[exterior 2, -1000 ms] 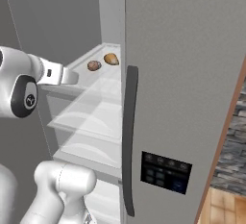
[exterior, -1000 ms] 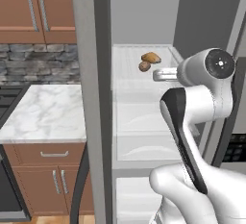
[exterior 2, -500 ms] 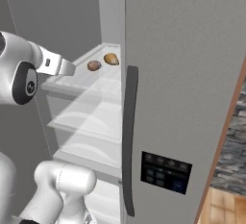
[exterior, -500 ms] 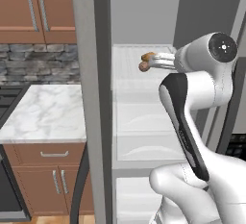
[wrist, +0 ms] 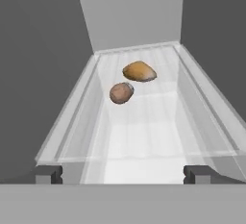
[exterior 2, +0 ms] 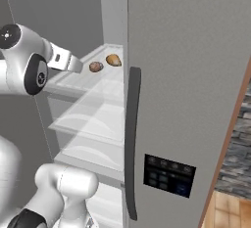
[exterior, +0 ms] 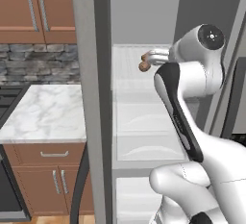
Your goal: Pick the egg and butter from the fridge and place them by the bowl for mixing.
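Claw: jaws wide apart, nothing between them, at the near end of the top glass shelf.
Egg: dark brown, on that shelf ahead of the claw, well apart from its tips.
Orange-tan lump: just behind the egg.
Fridge: left door open, arm reaching inside.
Counter: marble, left of the fridge.

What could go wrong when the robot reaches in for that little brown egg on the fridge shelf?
The small dark brown egg lies right next to a larger orange-tan oval lump, so the open gripper might bump or grab the lump by mistake. The egg is roundish and sits loose on the smooth clear glass shelf, so a nudge from a fingertip could roll it away.
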